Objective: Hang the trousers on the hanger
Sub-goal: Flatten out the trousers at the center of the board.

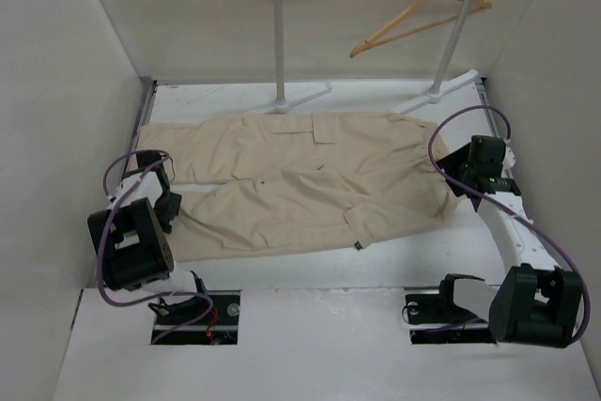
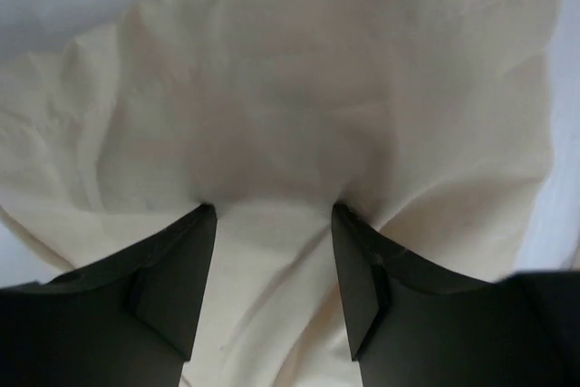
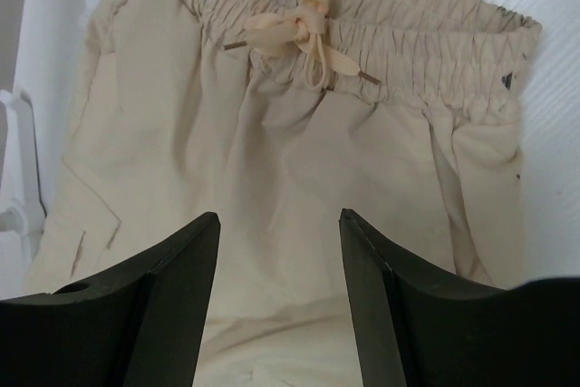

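Note:
The beige trousers point(image 1: 310, 180) lie flat across the table, waistband to the right and legs to the left. My left gripper point(image 1: 161, 190) is open at the leg ends. In the left wrist view its fingertips point(image 2: 207, 215) press down on the rumpled cloth point(image 2: 299, 106), with a strip of cloth between the open jaws point(image 2: 272, 210). My right gripper point(image 1: 458, 176) is open at the waist end. It hovers over the cloth just below the gathered waistband with its drawstring bow point(image 3: 308, 29), gripper point(image 3: 279, 217) empty. The wooden hanger point(image 1: 420, 14) hangs on the rail at the back right.
The white clothes-rail stand point(image 1: 279, 35) rises at the back, its feet point(image 1: 305, 96) on the table close to the trousers' far edge. Walls close in on the left and right. Two cut-outs point(image 1: 195, 316) at the near edge hold the arm bases.

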### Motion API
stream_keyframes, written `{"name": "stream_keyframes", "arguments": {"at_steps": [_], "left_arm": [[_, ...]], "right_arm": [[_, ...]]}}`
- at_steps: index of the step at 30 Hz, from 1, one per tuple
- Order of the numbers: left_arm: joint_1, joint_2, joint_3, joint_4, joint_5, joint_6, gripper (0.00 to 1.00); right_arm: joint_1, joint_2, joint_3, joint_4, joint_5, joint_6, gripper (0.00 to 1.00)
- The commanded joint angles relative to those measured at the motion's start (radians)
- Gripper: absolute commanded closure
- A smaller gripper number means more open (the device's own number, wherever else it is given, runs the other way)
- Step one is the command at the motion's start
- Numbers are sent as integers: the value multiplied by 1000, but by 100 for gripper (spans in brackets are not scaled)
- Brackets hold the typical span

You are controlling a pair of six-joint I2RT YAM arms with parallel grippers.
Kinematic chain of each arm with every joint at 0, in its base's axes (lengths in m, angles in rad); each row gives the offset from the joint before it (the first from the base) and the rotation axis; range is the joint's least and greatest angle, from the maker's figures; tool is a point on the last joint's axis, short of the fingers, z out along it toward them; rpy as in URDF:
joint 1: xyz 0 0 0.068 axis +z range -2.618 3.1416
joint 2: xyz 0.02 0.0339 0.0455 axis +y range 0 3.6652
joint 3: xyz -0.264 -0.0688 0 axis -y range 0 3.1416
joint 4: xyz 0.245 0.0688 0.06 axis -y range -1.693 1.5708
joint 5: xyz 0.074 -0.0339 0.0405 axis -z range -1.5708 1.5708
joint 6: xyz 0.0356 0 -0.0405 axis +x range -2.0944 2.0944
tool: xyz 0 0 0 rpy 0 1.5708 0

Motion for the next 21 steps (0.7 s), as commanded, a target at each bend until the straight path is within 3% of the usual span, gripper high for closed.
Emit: {"name": "stream_keyframes", "arguments": {"at_steps": [1, 7, 11, 15, 21], "left_arm": [[-10, 110, 112, 73, 19, 54, 48], [-51, 225, 353, 9, -9, 76, 48], [-54, 108, 386, -45, -38, 120, 48], [-34, -163, 249, -79, -75, 145, 48], [38, -497, -76, -209, -38, 56, 51]], "right_arm": [[-8, -101, -20, 22, -37, 8, 38], [-12, -148, 2, -17, -38, 8, 37], [37, -171, 17, -29, -57, 20, 33], [76, -237, -12, -38, -75, 20, 28], [188, -312, -96, -43, -124, 51, 32]]}}
